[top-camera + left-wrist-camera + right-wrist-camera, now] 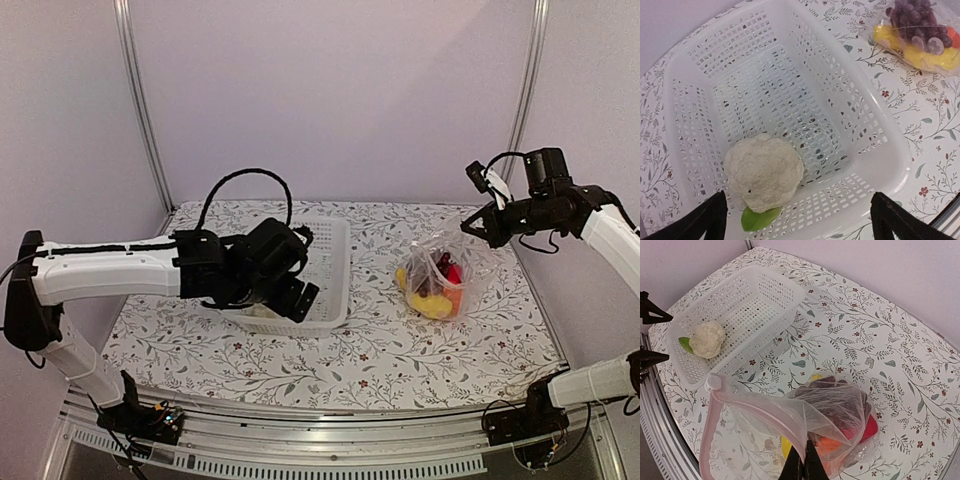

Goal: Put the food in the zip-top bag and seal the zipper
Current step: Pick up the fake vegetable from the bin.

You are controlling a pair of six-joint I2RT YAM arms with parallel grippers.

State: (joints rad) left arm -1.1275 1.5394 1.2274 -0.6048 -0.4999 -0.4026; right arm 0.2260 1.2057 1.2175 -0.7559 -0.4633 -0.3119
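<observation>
Right jaws pinched shut on zip-top bag (835, 405) film at its mouth; zipper (710, 440) strip gapes open. Grapes (912, 22) and yellow pieces (930, 57) inside, bag bottom on bench (330, 360). Left jaws spread wide above cauliflower (763, 171), lying in white basket (880, 150), well apart from bag.

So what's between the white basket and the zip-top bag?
Only bare floral tablecloth separates the white basket and zip-top bag; the top external view shows it.
</observation>
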